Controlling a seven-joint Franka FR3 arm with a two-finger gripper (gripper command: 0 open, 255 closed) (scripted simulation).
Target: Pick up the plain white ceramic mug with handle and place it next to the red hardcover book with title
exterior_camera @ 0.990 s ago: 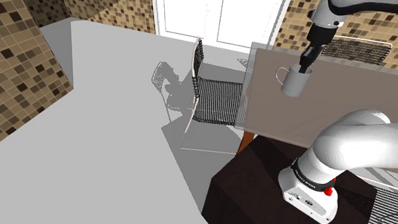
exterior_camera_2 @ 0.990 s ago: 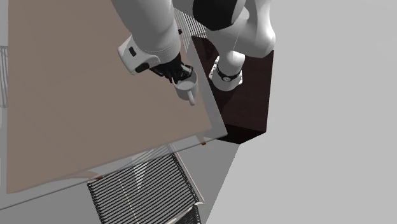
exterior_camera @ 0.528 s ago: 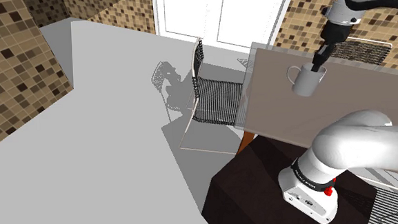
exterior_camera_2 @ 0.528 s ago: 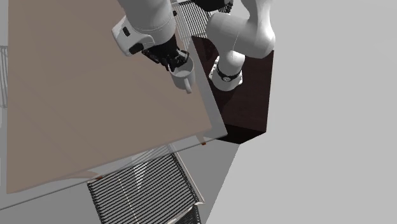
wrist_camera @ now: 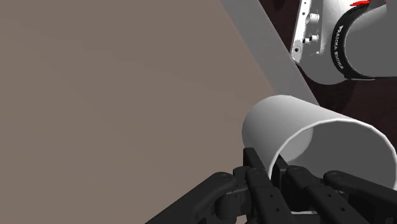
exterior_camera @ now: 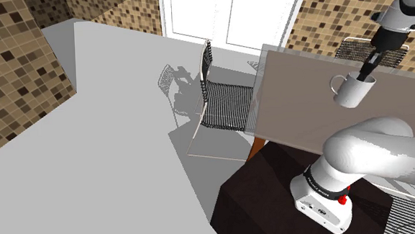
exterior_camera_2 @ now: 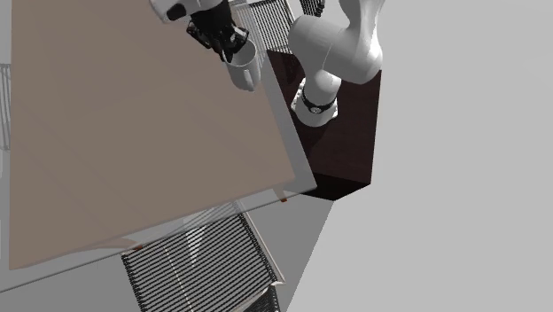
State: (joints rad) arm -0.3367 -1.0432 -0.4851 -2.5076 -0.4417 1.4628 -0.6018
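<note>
In your shoulder view the wire chair (exterior_camera: 219, 98) stands left of the table (exterior_camera: 292, 112); further right, the white mug (exterior_camera: 354, 92) sits over the table's right part, carried rightward since a second ago; it is upright, long axis vertical, mouth up, handle toward that view's left; the wrist view adds the grip: the pincer (wrist_camera: 277, 175) clamps the mug's wall, one finger inside.
</note>
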